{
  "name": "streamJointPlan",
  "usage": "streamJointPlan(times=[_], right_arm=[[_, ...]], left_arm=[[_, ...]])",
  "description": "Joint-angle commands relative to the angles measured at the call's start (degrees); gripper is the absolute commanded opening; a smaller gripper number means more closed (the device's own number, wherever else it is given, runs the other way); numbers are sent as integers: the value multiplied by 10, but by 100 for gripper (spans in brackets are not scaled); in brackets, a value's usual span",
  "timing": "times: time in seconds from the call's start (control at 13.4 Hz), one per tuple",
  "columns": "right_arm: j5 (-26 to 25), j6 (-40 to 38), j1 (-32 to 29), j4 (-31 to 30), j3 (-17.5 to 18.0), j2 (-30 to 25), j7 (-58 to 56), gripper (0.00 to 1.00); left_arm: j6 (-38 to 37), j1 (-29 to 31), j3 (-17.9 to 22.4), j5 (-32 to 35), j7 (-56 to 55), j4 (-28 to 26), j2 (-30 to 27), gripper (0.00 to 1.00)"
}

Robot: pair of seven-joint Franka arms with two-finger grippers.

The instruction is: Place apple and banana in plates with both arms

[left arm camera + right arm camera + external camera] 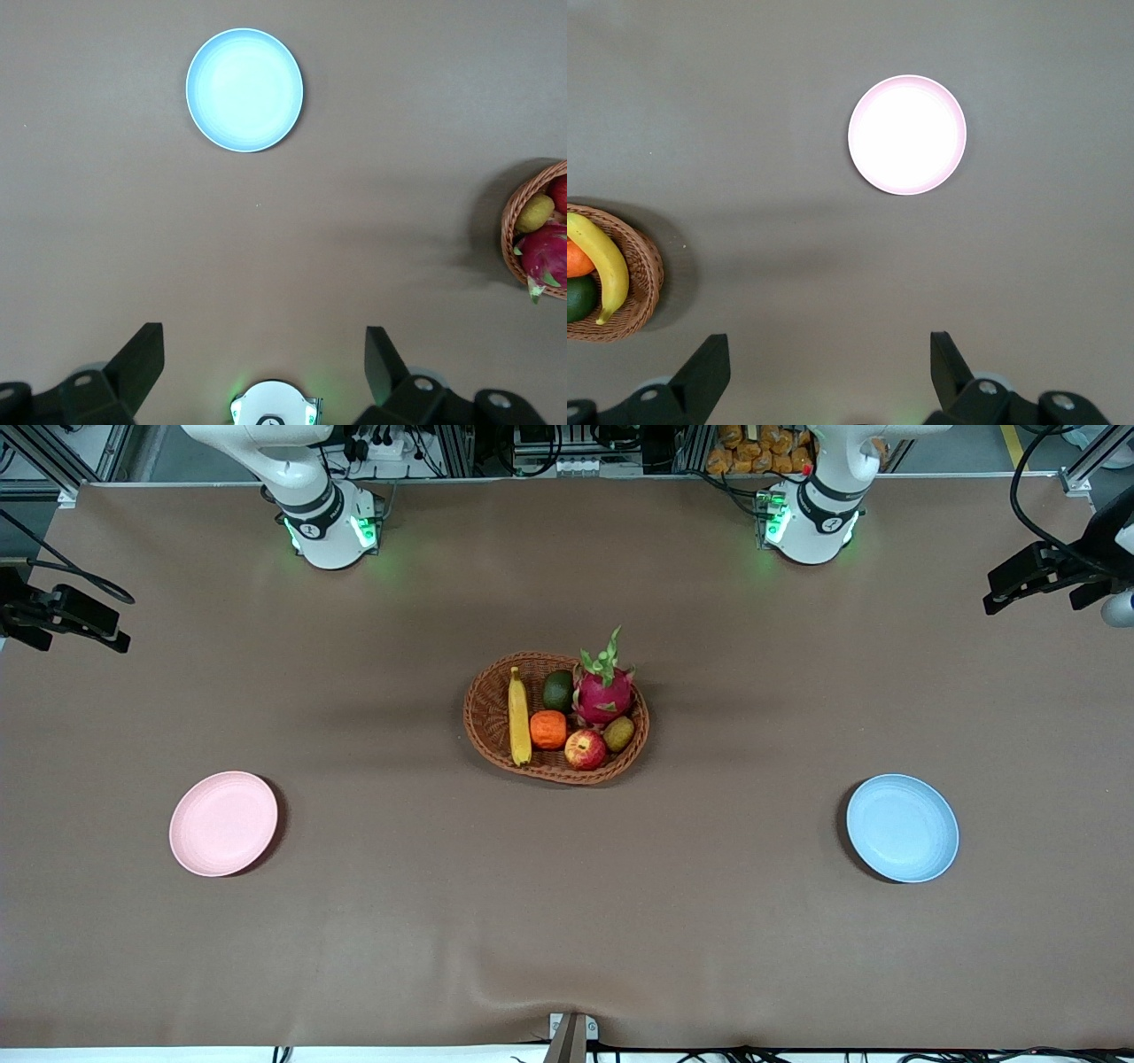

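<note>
The red and yellow apple (585,749) and the yellow banana (518,716) lie in a brown wicker basket (474,717) at the table's middle. The banana also shows in the right wrist view (602,261). The pink plate (223,823) lies toward the right arm's end and the blue plate (902,827) toward the left arm's end, both bare. My left gripper (263,354) is open and empty, high over the table near its base, with the blue plate (244,89) in its view. My right gripper (830,354) is open and empty, high over the table, with the pink plate (907,134) in its view. Both grippers show at the edges of the front view.
The basket also holds a pink dragon fruit (603,691), an orange fruit (548,729), a kiwi (618,733) and a dark green fruit (558,690). My black grippers are over both table ends. The brown cloth wrinkles near the front edge (532,992).
</note>
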Motion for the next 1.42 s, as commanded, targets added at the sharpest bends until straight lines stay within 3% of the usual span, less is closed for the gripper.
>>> streamJointPlan(times=[0.0, 0.9, 1.34], right_arm=[[-4, 7, -1, -15, 1, -14, -3, 100], [6, 1, 13, -12, 2, 2, 5, 100], [76, 29, 85, -17, 2, 54, 8, 100]], left_arm=[[-15, -2, 0, 7, 1, 17, 4, 100], [-15, -9, -2, 0, 4, 14, 7, 100], [-13, -21, -20, -2, 1, 13, 21, 100]])
